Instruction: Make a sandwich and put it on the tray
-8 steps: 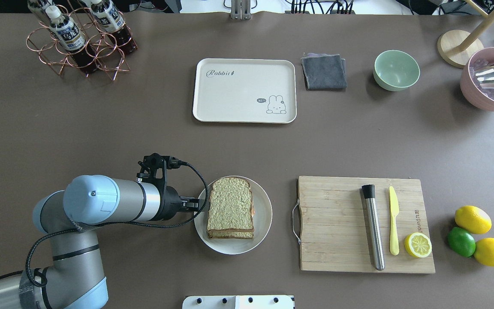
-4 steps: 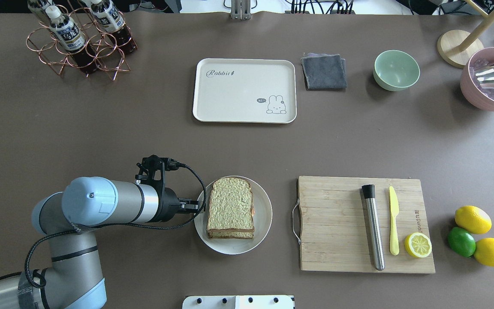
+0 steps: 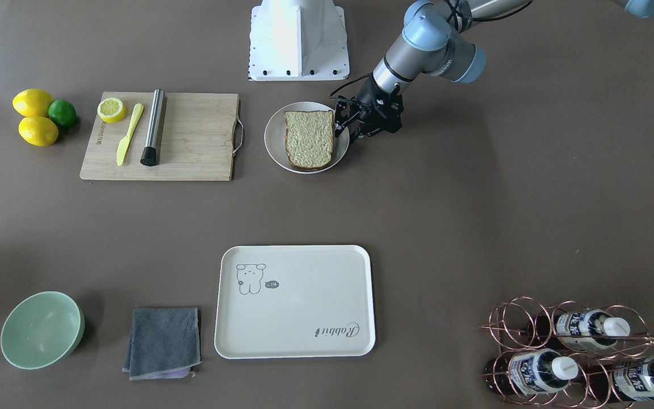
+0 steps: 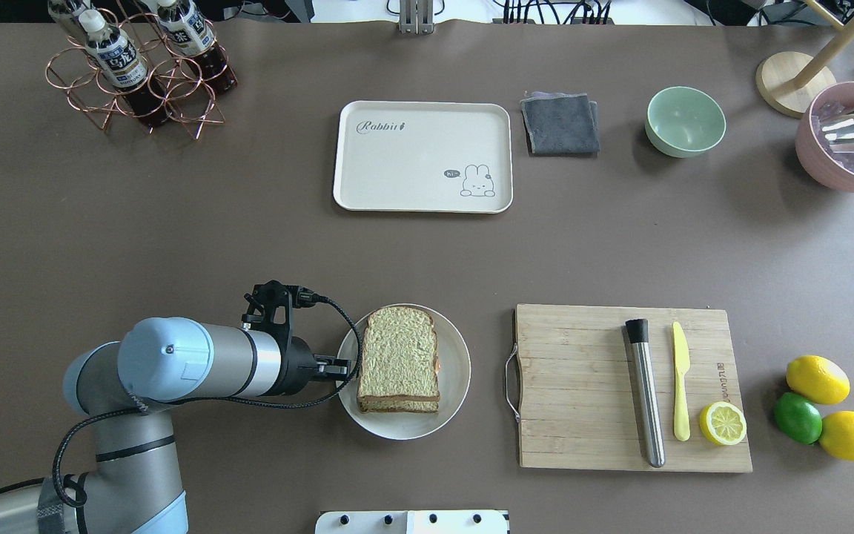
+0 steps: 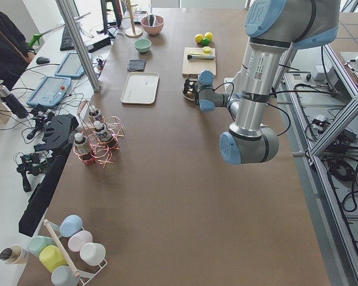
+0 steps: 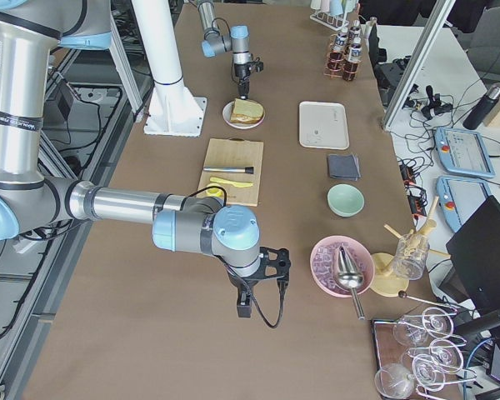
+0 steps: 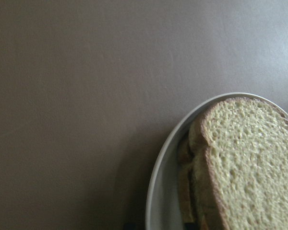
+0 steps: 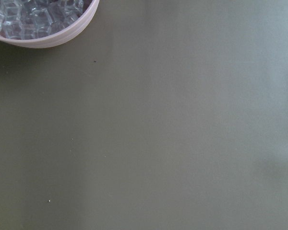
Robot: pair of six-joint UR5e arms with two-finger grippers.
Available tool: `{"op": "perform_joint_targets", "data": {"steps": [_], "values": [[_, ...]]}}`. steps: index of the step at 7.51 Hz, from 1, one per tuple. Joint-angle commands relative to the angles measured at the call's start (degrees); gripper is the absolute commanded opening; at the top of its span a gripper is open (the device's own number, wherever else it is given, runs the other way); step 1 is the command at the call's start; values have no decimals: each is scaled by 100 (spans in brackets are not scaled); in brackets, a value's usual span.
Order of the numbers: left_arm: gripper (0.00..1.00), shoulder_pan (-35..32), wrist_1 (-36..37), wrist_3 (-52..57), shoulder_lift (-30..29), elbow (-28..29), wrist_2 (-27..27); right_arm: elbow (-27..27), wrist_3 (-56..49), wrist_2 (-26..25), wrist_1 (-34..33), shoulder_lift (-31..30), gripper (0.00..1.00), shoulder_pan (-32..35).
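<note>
The sandwich point(image 4: 399, 360) lies flat on a round white plate point(image 4: 457, 378): two tan bread slices stacked, with only a sliver of orange egg showing at its right edge. My left gripper point(image 4: 339, 368) is low at the plate's left rim, beside the sandwich's left side, and looks open. In the left wrist view the sandwich point(image 7: 245, 163) and plate rim point(image 7: 158, 201) fill the lower right. The cream Rabbit tray point(image 4: 412, 159) lies bare further back on the table. My right gripper point(image 6: 248, 310) shows only in the exterior right view, and is open.
A wooden cutting board point(image 4: 583, 386) with a steel muddler, yellow knife and half lemon lies right of the plate. Lemons and a lime point(image 4: 798, 417) lie beyond it. A grey cloth point(image 4: 560, 122), green bowl point(image 4: 685, 121), pink ice bowl point(image 4: 842, 141) and bottle rack point(image 4: 138, 67) stand at the back.
My left gripper has shifted slightly toward the robot's side along the plate's left rim. The sandwich and plate have not moved.
</note>
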Motion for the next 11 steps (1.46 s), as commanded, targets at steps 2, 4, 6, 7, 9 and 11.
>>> {"op": "perform_joint_targets", "data": {"steps": [2,4,6,7,9,11], "values": [[45,3,0,3,2,13,0,3,-9,9,-4,-26,100,9],[30,3,0,3,2,13,0,3,0,9,4,-26,100,9],[30,3,0,3,2,39,0,-5,-9,18,-4,0,100,9],[30,3,0,3,-15,83,0,-5,-9,18,-4,0,100,9],[30,3,9,3,-33,83,0,-32,-9,9,-4,0,100,9],[0,-6,9,-6,-42,75,0,-32,-9,18,-4,-8,100,9]]}}
